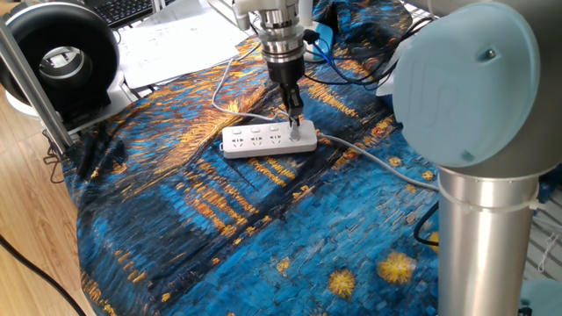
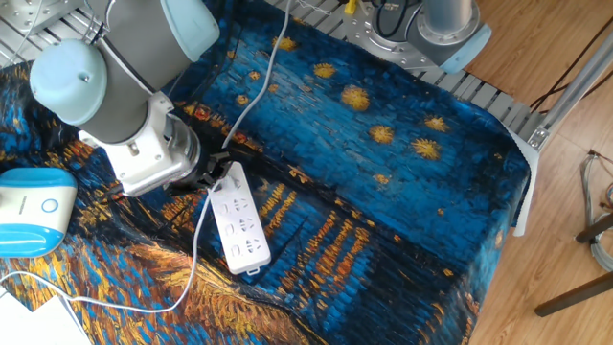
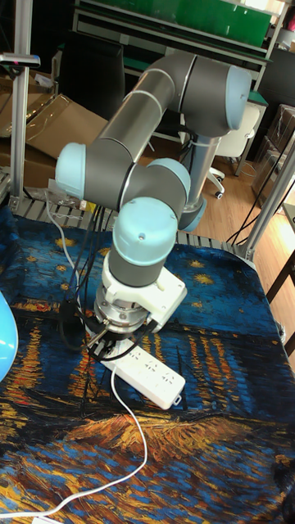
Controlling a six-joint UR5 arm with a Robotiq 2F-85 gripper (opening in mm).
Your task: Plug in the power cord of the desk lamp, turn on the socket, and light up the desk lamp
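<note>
Gripper: black two-finger gripper pointing down, slightly tilted, at the outlet end of the strip nearest the grey-white lead; fingers close together, apparently clamped on the small white plug, though contact is too small to confirm.
Socket: white oblong plastic power strip lying flat on the blue-and-orange painted cloth, 3 outlets bare, 1 under the fingertips.
Power cord: thin white cable trailing from below the gripper in a loose curve across the cloth toward the near edge in the tall view.
Desk lamp: rounded light-blue base with white top panel, at the left edge, well apart from the strip; stem partly in view.
Stage: likely seating the plug; switch and lamp not yet addressed.
Handling, plug: small, rigid, light; best pinched on its flat sides and pressed straight down, since a tilt would jam the pins.
Handling, cable: limp and springy, liable to tug the plug sideways.
Handling, strip: light, loose on soft cloth, prone to slide or tip under an off-centre push.
</note>
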